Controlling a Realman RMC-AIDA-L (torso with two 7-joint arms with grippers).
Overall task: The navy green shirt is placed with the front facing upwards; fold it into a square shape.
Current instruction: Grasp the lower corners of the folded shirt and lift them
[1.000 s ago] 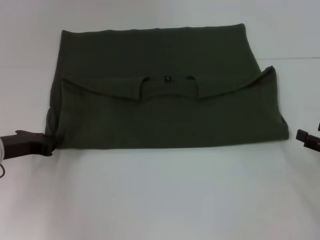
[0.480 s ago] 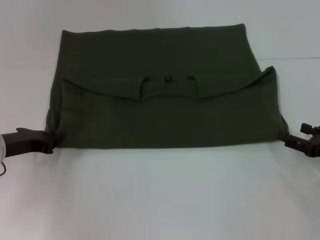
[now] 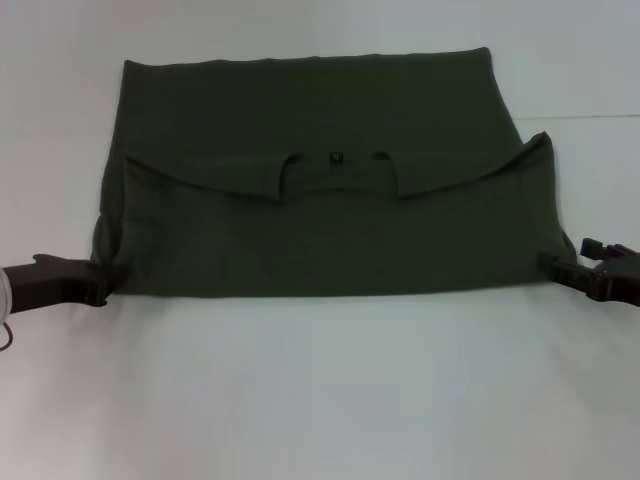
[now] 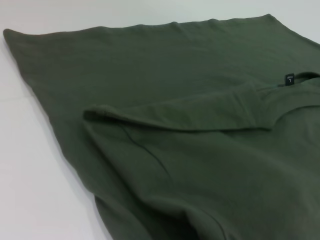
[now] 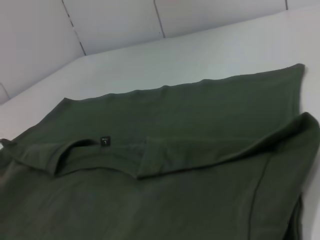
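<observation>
Both grippers at the shirt's [image 3: 330, 215] near corners.
Left gripper [image 3: 98, 283] touches the left corner, right gripper [image 3: 558, 266] the right; left finger spread can't be told, right fingers wide open.

Dark olive-green shirt [image 3: 330, 225] of soft matt cotton cloth, faintly creased; smooth matt white bench [image 3: 320, 400] beneath it
</observation>
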